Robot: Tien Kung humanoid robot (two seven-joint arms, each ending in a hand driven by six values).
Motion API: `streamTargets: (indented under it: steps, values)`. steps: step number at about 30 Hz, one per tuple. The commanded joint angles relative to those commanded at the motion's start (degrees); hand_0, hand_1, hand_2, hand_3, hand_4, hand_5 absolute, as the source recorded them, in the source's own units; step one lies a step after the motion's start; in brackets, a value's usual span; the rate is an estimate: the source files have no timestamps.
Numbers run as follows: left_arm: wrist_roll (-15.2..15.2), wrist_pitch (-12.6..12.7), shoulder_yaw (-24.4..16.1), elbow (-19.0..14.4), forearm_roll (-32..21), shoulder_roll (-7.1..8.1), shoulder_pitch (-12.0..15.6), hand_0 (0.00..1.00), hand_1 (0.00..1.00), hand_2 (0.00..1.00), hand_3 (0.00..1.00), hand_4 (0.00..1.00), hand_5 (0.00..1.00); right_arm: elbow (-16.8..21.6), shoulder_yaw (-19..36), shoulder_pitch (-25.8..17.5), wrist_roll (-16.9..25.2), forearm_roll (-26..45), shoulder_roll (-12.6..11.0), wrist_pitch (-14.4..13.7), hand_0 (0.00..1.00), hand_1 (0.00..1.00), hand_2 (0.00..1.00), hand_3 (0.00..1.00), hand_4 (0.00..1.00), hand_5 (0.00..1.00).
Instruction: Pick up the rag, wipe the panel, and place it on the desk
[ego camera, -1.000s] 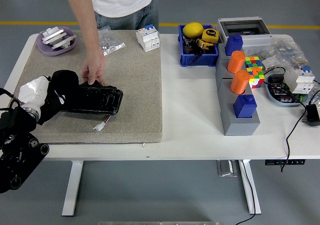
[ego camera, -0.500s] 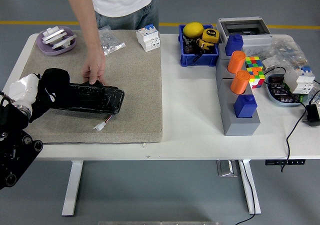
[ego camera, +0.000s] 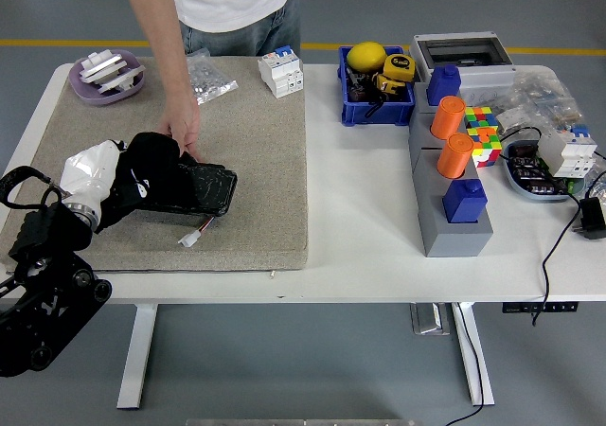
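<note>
White desk [ego camera: 360, 246] on metal legs. Beige mat [ego camera: 256, 161] covers its left half. Right half, directly on desk: blue bin [ego camera: 374, 104], grey box [ego camera: 462, 52], grey stand [ego camera: 450, 222], colour cube [ego camera: 481, 128], bags [ego camera: 540, 95], dish [ego camera: 530, 175], black cable [ego camera: 559, 246] over near edge.

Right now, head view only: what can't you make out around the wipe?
- Left hand: black on the black panel, so its fingers and any rag under it are not separable.
- Panel's left part: covered by that hand.
- Person's hand: fingertips at the panel's far edge; contact unclear.
- Right arm: not in view.
- Blue bin's dark contents: too cluttered to name.
</note>
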Motion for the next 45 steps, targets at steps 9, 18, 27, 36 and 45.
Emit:
streamTargets:
  steps: [9, 18, 27, 36, 45]
  values:
    - [0.5, 0.01, 5.56, -1.51, -0.56, -1.93, -0.47, 0.279, 0.408, 0.553, 0.48, 0.002, 0.002, 0.0, -0.51, -0.01, 0.08, 0.37, 0.07, 0.15, 0.749, 0.631, 0.63, 0.562, 0.911, 0.423]
    - [0.84, 0.12, 9.4, -5.61, -0.32, -2.09, -1.7, 0.277, 0.407, 0.552, 0.481, 0.002, 0.002, 0.05, -0.4, 0.08, 0.13, 0.3, -0.05, 0.08, 0.748, 0.631, 0.63, 0.562, 0.912, 0.425]
    - [0.99, 0.25, 12.1, -5.87, -0.79, -2.35, -2.45, 0.274, 0.405, 0.552, 0.48, 0.002, 0.002, 0.02, -0.47, 0.15, 0.23, 0.42, 0.01, 0.13, 0.749, 0.631, 0.631, 0.563, 0.912, 0.426]
    - [0.97, 0.35, 10.24, -4.08, -0.59, -2.13, -2.12, 0.275, 0.405, 0.551, 0.48, 0.002, 0.002, 0.04, -0.59, 0.17, 0.22, 0.41, -0.01, 0.07, 0.749, 0.631, 0.631, 0.562, 0.911, 0.426]
    - [1.69, 0.08, 5.8, -1.53, 0.84, -1.23, -1.44, 0.277, 0.406, 0.551, 0.482, 0.002, 0.002, 0.12, -0.33, 0.16, 0.22, 0.19, -0.04, -0.05, 0.749, 0.632, 0.631, 0.562, 0.911, 0.426]
